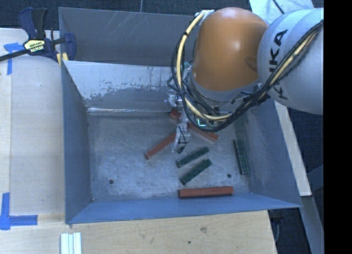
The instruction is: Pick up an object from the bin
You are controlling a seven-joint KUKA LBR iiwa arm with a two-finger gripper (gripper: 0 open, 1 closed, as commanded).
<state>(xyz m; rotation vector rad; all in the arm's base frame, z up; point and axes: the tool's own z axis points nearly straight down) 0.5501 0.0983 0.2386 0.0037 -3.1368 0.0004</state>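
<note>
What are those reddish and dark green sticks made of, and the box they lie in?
The reddish-brown bar by the front wall looks matte and evenly coloured, perhaps painted wood or plastic; I cannot tell which. The dark green bars look much the same, dull and flat-sided. The bin looks like grey sheet metal: folded walls, with a scratched back wall.

Grey metal bin: floor pale and scuffed.

Landmark: long red-brown bar, flat along the front wall.

- Just behind it: near green bar, then far green bar. Both are dark and tilted alike, close but apart.
- Behind, to its right: third green bar, lying along the foot of the right wall.
- Behind, to its left: red-brown stick, tilted.
- Farther behind: red-brown piece, partly hidden.
- Well to its left: small dark spot.
</note>
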